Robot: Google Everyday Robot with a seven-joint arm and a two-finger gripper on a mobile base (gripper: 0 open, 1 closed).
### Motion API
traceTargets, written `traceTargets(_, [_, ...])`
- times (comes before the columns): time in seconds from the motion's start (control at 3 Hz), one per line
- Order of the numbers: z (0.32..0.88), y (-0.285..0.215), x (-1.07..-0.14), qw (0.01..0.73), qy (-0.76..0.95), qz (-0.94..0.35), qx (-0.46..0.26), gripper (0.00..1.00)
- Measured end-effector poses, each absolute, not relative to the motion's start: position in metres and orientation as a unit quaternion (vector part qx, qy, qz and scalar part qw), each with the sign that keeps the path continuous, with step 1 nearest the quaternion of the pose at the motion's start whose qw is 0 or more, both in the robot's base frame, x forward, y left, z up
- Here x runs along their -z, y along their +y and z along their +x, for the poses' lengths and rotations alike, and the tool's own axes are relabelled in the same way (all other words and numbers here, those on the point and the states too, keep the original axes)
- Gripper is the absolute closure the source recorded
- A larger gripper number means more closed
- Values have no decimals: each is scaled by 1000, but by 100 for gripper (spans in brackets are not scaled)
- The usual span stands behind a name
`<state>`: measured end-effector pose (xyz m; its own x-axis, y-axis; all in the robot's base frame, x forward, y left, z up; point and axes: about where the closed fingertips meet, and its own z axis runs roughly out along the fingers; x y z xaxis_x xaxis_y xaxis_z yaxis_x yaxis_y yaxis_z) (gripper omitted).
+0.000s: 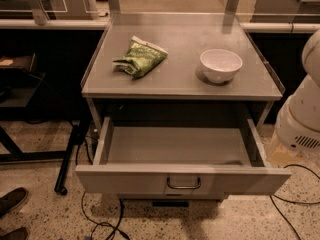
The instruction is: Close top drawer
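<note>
The top drawer point(182, 180) stands pulled far out from under the grey counter point(180, 81). Its wide flat front panel faces me with a small wire loop handle point(183, 184) at its centre. The drawer's inside point(177, 145) is bare. My gripper is in view. It shows below a white rounded arm segment point(301, 104) at the right edge, beside the drawer's right side and apart from it.
A green snack bag point(141, 57) and a white bowl point(221, 64) sit on the counter top. Cables point(100, 219) lie on the speckled floor below the drawer. Dark shoes point(12, 201) are at the bottom left. A black stand leg point(67, 154) is left of the drawer.
</note>
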<state>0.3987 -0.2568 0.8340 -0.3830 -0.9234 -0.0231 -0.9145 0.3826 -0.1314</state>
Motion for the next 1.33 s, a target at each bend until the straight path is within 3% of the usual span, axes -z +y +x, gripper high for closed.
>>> traceTargets(0.67, [390,-258,-738,-18,836,-549,4,100])
traceTargets(1.33, [383,-259,-713,-29,842,-538,-19,100])
